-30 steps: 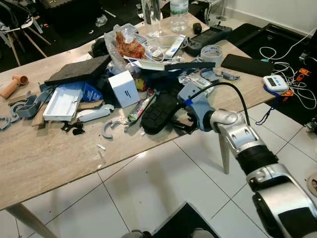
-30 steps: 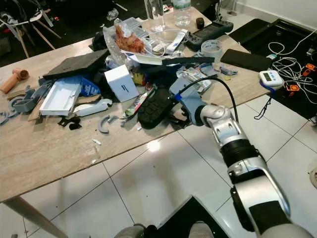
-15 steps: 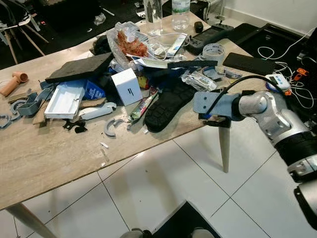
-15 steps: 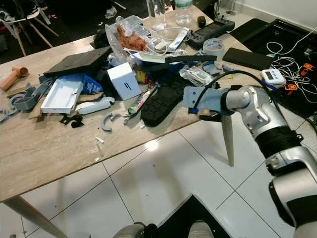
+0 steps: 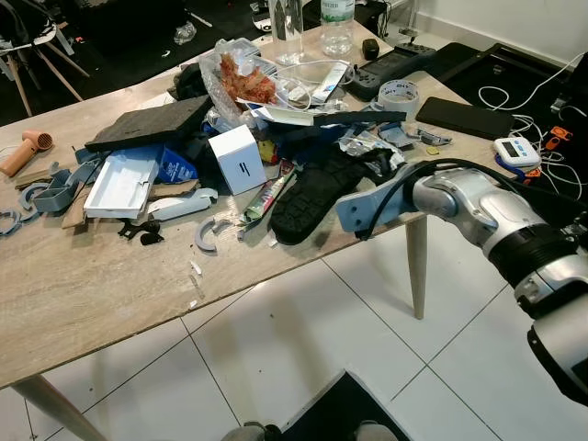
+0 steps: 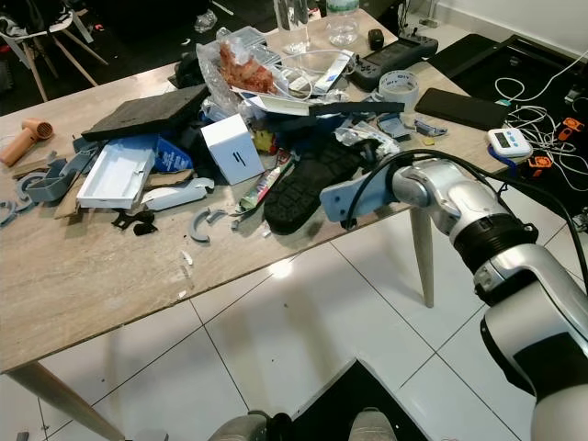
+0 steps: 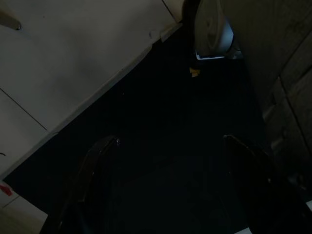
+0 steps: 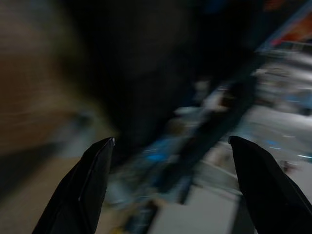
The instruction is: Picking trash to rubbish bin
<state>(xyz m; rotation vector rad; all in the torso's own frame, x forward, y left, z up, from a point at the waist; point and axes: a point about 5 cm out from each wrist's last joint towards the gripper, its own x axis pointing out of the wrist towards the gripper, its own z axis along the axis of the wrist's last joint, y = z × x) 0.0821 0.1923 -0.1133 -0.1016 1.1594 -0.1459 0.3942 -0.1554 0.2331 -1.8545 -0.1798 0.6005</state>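
Observation:
A heap of trash lies on the wooden table (image 5: 92, 285): a black shoe sole (image 5: 308, 193), a white box (image 5: 231, 158), a clear bag of orange-red scraps (image 5: 241, 81), a crumpled foil wrapper (image 5: 367, 145) and a flattened tube (image 5: 266, 197). My right arm (image 5: 459, 197) reaches in from the right, its blue-grey wrist plate (image 5: 367, 207) at the table's front edge beside the sole. In the blurred right wrist view, my right gripper (image 8: 170, 141) is open and holds nothing. My left gripper (image 7: 170, 151) hangs open over a dark mat.
A tape roll (image 5: 393, 92), a handheld controller (image 5: 386, 66), a black tablet (image 5: 464, 118) and bottles (image 5: 333, 14) sit at the table's far right. Cables (image 5: 542, 138) cover the floor on the right. A table leg (image 5: 416, 266) stands under my right arm. White tiles (image 5: 276, 340) lie in front.
My right arm drew back to the right from the black sole, then swung left again to the table's front edge. The sole stayed on the table.

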